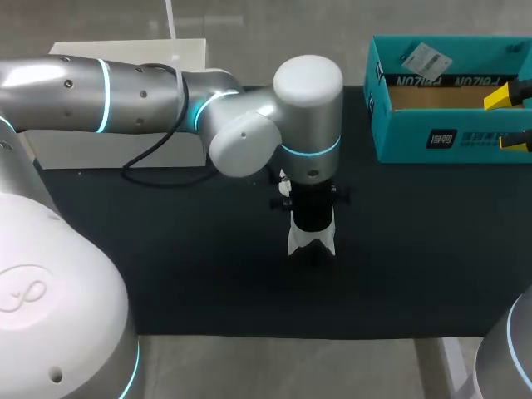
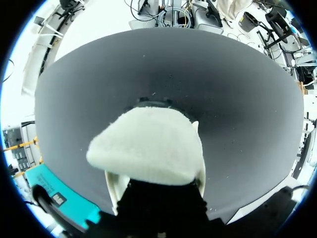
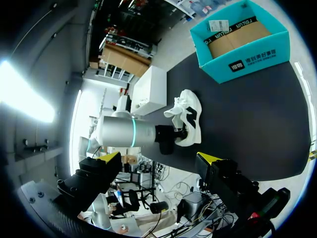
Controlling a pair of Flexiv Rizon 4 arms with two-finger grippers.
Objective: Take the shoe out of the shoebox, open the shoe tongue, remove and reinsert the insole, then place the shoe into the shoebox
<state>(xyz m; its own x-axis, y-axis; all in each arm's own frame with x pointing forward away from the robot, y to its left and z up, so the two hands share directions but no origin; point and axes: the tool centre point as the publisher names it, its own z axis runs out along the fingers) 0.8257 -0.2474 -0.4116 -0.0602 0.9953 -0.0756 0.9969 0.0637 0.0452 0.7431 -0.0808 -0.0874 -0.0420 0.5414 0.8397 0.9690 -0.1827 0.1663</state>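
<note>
Shoe point(image 1: 312, 239) is out of the box, sitting on the black surface point(image 1: 208, 274) roughly mid-table. It's white with some black markings on the side. The left arm comes in from the left and points straight down onto it, so the left gripper point(image 1: 312, 218) is right on top of the shoe. From the left wrist view all you get is a big fuzzy white part of the shoe filling the space just ahead of the gripper. Honestly can't tell whether it's actually clamped on anything or not.

The teal shoebox point(image 1: 449, 137) is at the far right corner of the surface, well apart from the shoe, lid-less with brown cardboard showing inside. The right gripper point(image 1: 509, 120) hangs at the box's right end, fingers point(image 3: 110, 157) spread wide and released, nothing between them.
</note>
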